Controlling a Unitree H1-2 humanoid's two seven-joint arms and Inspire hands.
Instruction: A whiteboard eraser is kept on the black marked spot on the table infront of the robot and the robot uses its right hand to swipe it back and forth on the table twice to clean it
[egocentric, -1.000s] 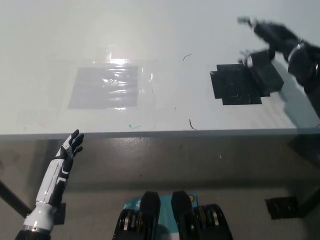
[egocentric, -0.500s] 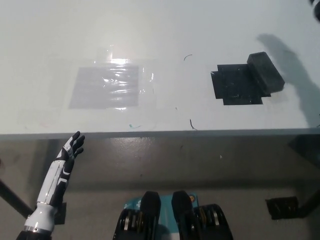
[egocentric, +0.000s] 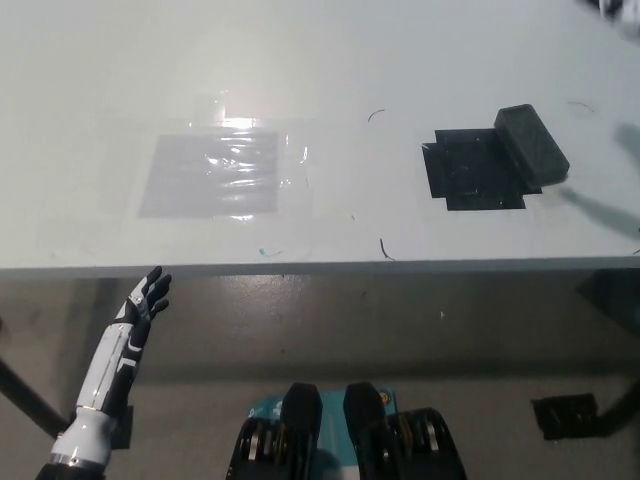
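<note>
Starting at the left: our left hand (egocentric: 147, 297) is resting below the table (egocentric: 330, 60) edge, fingers loosely spread, holding nothing. It's out of the job, so we're leaving it there.

Moving across the table top, there's a clear taped film patch (egocentric: 212, 172) w/ glare on it, then a couple of thin dark pen marks (egocentric: 374, 114) towards the middle. Those look like what the wiping is for.

Further right is the black marked spot (egocentric: 468, 170), and the eraser (egocentric: 531, 146) is lying tilted across its right edge, partly on the tape, partly on bare table. Nothing is touching it.

Our right hand is essentially out of view; only a blurred bit shows at the top-right corner, so we can't tell what its fingers are doing.

Judging from this, the step in hand is the retreat from the eraser. To do it well we're thinking: keep the right hand open and carry it up and away, leaving the eraser where it lies.
</note>
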